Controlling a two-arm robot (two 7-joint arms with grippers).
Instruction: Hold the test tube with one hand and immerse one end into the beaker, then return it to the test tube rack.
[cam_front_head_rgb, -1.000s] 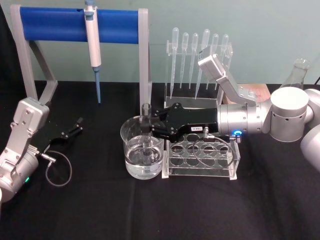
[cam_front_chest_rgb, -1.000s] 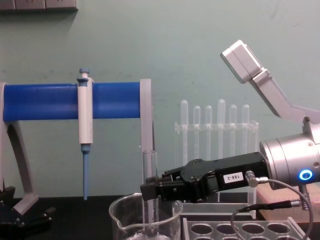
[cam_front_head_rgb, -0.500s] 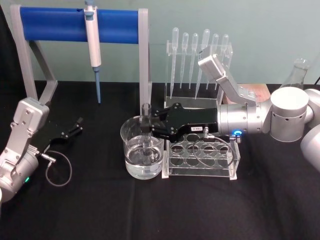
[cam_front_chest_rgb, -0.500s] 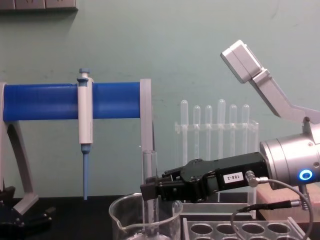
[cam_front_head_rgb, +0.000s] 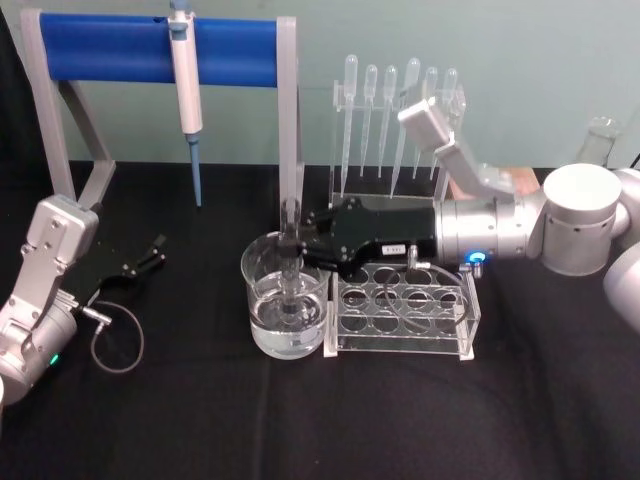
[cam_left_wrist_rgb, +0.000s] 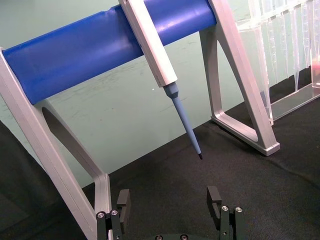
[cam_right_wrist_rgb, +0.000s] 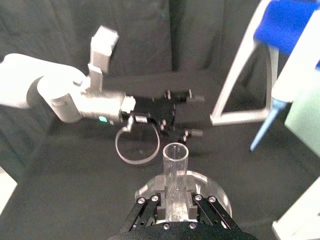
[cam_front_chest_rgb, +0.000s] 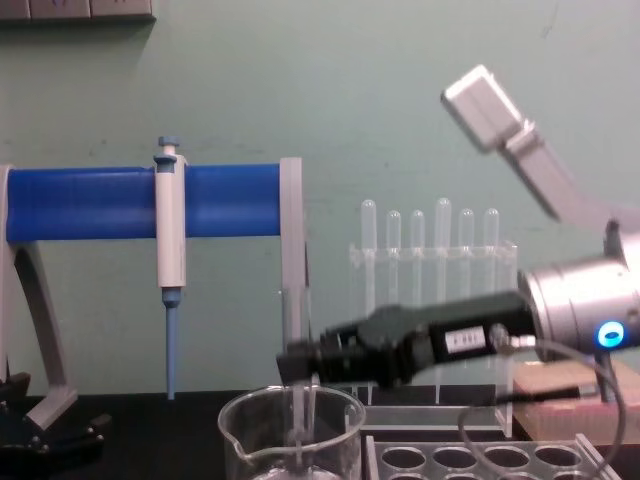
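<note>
Black cloth covered the table (cam_front_head_rgb: 200, 420), with a green wall behind. Nearest, at the table's left, the left gripper (cam_front_head_rgb: 150, 255) was held still above the cloth, its fingers (cam_left_wrist_rgb: 215, 197) spread apart and grasping nothing, well clear of the work. Past it, mid-table, the beaker (cam_front_head_rgb: 285, 305) stood partly filled with clear liquid, just beside the clear tube rack (cam_front_head_rgb: 400, 315), likely so the tube's trip out and back was short. The right gripper (cam_front_head_rgb: 300, 250) reached in sideways from the right above the beaker, clenched on the test tube (cam_front_head_rgb: 291, 270). The tube was held upright, gripped around its upper part with the open rim (cam_right_wrist_rgb: 175, 149) above the fingers, lower end down inside the beaker. That grip probably kept the fingers out of the liquid. The tip looked below the liquid surface; could not tell exactly how far. Judged step: dip or lift-out, return to rack not yet done. Farther back stood the pipette rack (cam_front_head_rgb: 395, 120) and a blue-bar stand (cam_front_head_rgb: 150, 50) with a pipettor (cam_front_head_rgb: 185, 70) hanging from it.
</note>
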